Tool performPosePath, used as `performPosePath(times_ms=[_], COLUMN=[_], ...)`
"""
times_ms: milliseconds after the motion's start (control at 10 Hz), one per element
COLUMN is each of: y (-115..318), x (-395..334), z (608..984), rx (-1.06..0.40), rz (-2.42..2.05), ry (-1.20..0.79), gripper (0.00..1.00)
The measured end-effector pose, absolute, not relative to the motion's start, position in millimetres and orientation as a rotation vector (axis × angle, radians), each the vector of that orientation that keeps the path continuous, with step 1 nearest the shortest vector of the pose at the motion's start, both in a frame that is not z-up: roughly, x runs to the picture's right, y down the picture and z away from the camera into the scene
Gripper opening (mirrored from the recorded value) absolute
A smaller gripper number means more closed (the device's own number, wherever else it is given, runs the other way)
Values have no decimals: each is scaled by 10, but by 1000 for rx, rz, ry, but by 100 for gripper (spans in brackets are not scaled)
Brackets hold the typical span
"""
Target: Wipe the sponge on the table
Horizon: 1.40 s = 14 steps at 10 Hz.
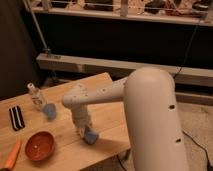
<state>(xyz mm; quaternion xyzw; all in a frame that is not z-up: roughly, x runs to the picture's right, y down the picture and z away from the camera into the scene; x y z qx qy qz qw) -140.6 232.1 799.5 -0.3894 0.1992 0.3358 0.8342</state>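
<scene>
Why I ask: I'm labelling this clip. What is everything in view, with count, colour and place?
table: one, light-brown wood, lower left.
sponge: one, light blue, on the table near its front edge, at the tool.
cup: one, blue, on the table, left of the arm.
bottle: one, clear, behind the cup.
bowl: one, orange, front left.
striped item: one, black and white, left edge.
stick-like item: one, orange, front-left corner.
rack: one, pale, behind the table.
arm: one, white, reaching in from the right.
tool: one, white, down at the sponge.
</scene>
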Motion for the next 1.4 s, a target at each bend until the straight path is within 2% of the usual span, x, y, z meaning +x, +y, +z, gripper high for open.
performPosePath(times_ms=[500, 700, 1400], y=[2200, 2014, 1284], x=[-2199, -2395, -2513], z=[8117, 8284, 8816], rx=[-834, -802, -668], rz=[604, 602, 662], ry=[326, 307, 319], gripper=[0, 0, 0])
